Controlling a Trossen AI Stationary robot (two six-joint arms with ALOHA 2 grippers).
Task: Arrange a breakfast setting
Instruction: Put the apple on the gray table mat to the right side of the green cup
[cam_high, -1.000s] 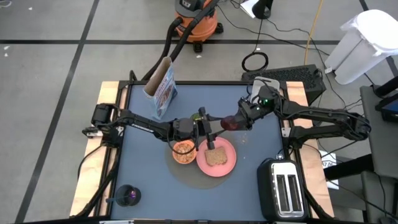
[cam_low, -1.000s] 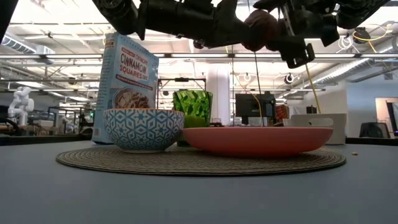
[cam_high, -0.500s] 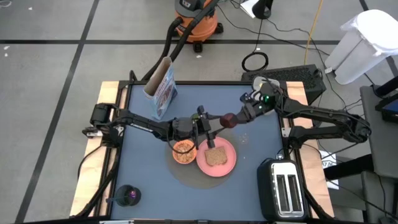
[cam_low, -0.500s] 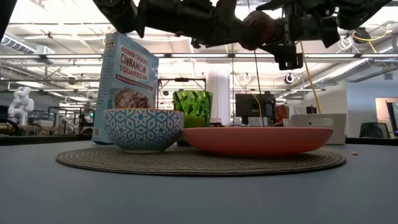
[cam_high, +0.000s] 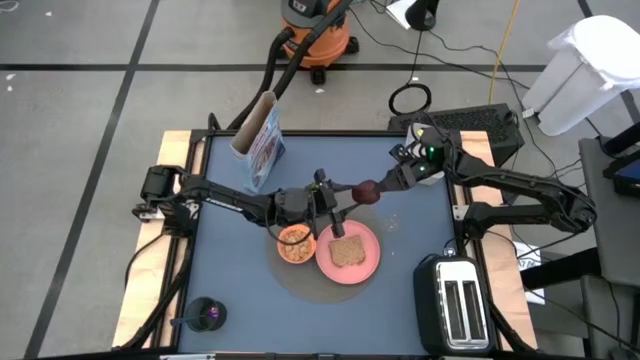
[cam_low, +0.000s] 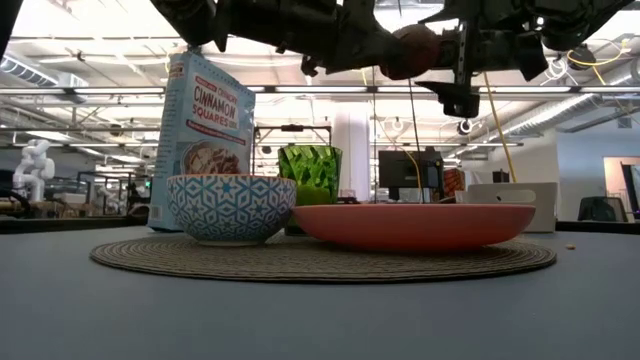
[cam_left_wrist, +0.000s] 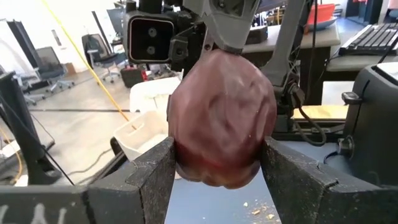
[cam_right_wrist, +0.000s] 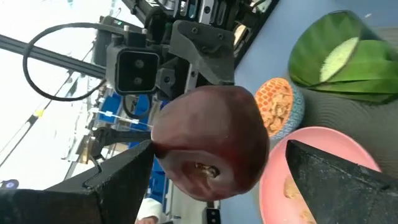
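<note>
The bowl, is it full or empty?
Not empty. The bowl holds orange-brown cereal, as the high and right wrist views show. How deep the cereal goes, I cannot tell.

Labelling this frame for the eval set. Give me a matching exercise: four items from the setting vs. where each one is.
Items:
1. toast slice
2. dark-red fruit
3. cereal box
4. orange bowl

Places:
A. standing at the table's far left corner
B. on the woven mat, left of the plate
C. lying on the pink plate
D. in the air between the left gripper and right gripper

Pairs: 1-C, 2-D, 3-A, 4-B
</note>
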